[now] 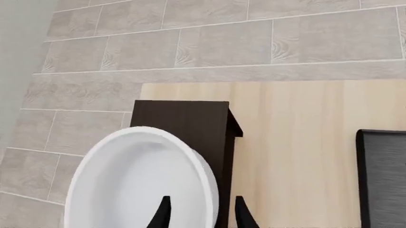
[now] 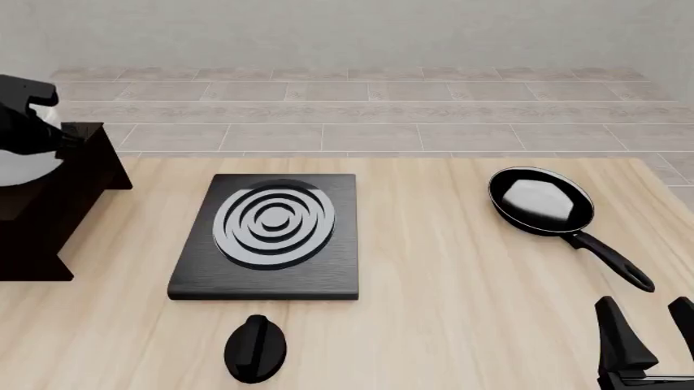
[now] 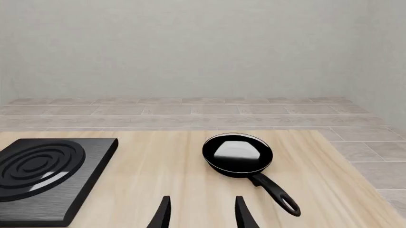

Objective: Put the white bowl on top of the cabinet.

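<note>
— Pale wood table under us, grey tiled floor behind. Where's the white bowl?

— Over the cabinet at the table's far left; my left claw has its fingers either side of the bowl's rim, not gripping it.

— Is it resting on the cabinet's top?

— Can't tell.

— Your right claw?

— Fingers apart, holding nothing, low at the near right, short of the frying pan. Stove plate sits mid-table.

Even, bright, diffuse light is filling all three sharp renders, objects are casting only faint soft shadows on the table, and a pale glare patch is showing inside the frying pan.
</note>
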Available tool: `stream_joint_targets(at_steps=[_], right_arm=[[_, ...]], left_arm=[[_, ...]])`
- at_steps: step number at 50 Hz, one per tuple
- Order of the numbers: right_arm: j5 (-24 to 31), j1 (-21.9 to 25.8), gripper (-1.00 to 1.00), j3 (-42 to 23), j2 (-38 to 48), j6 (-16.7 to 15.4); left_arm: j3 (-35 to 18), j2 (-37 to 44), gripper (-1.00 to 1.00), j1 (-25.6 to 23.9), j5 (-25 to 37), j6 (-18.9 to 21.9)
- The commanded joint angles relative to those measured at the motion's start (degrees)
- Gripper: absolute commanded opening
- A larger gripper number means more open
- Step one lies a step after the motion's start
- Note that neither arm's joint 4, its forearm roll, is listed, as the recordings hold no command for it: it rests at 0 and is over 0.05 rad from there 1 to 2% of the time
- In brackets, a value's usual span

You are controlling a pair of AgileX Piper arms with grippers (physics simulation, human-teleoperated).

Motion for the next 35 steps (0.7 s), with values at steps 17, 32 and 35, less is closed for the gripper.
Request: stream_joint_targets(at_steps=[17,32,35], right_arm=[[0.00,0.00,1.00,0.00,0.00,0.00],[0.00,0.01,1.00,0.00,0.00,-0.02],[0.00,0.01,1.00,0.00,0.00,-0.01]], left_arm=[[-1.13,-6.35,1.00,-2.90,2.92,-1.56],[6.66,-16.88,1.00,-6.86,1.68,-3.15],[10.46,-19.99,1.00,-8.45,0.41,-3.30]])
